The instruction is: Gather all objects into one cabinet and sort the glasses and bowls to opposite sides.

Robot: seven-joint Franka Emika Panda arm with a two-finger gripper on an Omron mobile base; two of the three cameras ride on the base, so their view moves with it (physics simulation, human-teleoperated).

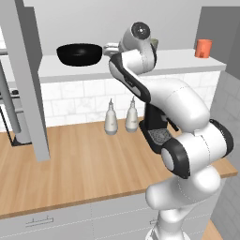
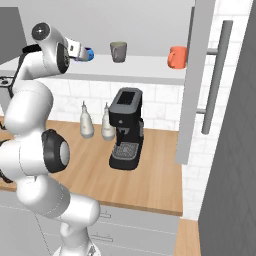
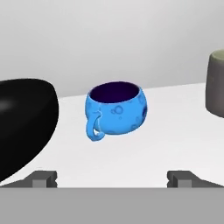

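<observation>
On the pale shelf (image 3: 175, 131) of the cabinet, the small blue bowl (image 3: 116, 108), which has a handle, stands straight ahead of my gripper (image 3: 113, 179). The gripper is open and empty, a short way from the bowl, with a fingertip (image 3: 43, 178) low on each side. The wide black bowl (image 3: 22, 124) is close on the left and the grey-green cup (image 3: 215, 83) on the right. From the right base view, my gripper (image 2: 79, 51) reaches in beside the blue bowl (image 2: 89, 54). The grey-green cup (image 2: 118, 51) and the salmon-red glass (image 2: 177, 57) stand further right. The black bowl (image 1: 79, 54) sits at the shelf's left.
Open cabinet doors hang at the left (image 1: 26, 79) and at the right (image 2: 197, 80). Below on the wooden counter (image 1: 84, 164) stand a black coffee machine (image 2: 126, 127) and two white bottles (image 2: 86, 121), (image 2: 107, 124).
</observation>
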